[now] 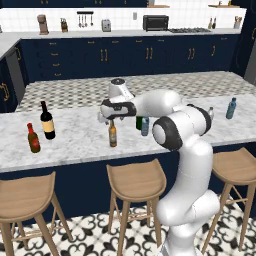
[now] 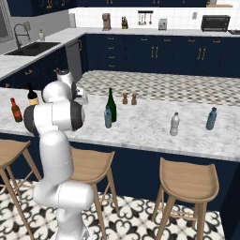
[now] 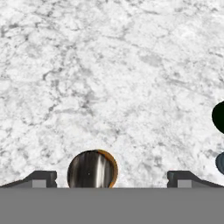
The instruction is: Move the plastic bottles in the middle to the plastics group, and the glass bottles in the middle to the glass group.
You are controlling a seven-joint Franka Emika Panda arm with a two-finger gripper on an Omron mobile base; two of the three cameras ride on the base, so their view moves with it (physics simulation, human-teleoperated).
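So right now the hand (image 1: pixel 108 120) hangs straight over the beer bottle (image 1: pixel 113 133), fingers spread as wide as they go and holding nothing. That amber bottle stands on the table (image 1: pixel 75 135) right below the hand, its top just under the fingertips.

If I were steering this: the hand view looks straight down on the bottle top (image 3: pixel 92 169), and it sits between the two fingertips but clearly closer to one finger (image 3: pixel 41 178) than the other. I'd nudge sideways until it's centred before dropping, otherwise one finger probably hits first and tips it. Slim tall bottle, so I'd go down past the neck a bit and close gently, then lift straight up before swinging toward the black wine bottle (image 1: pixel 47 120) and the red-brown bottle (image 1: pixel 33 138), which stand off to one side of the hand, well apart from it.

On views: the left base view gives the height gap between hand and bottle, which the hand view can't. The hand view gives the off-centre thing, which the base views hide. The right base view has the arm blocking the beer bottle, but it shows the green bottle (image 2: pixel 111 106) and the little blue-grey bottle (image 2: pixel 108 117) just beside each other, plus the pale grey bottle (image 2: pixel 175 124) and blue bottle (image 2: pixel 212 118) far off on the other side.
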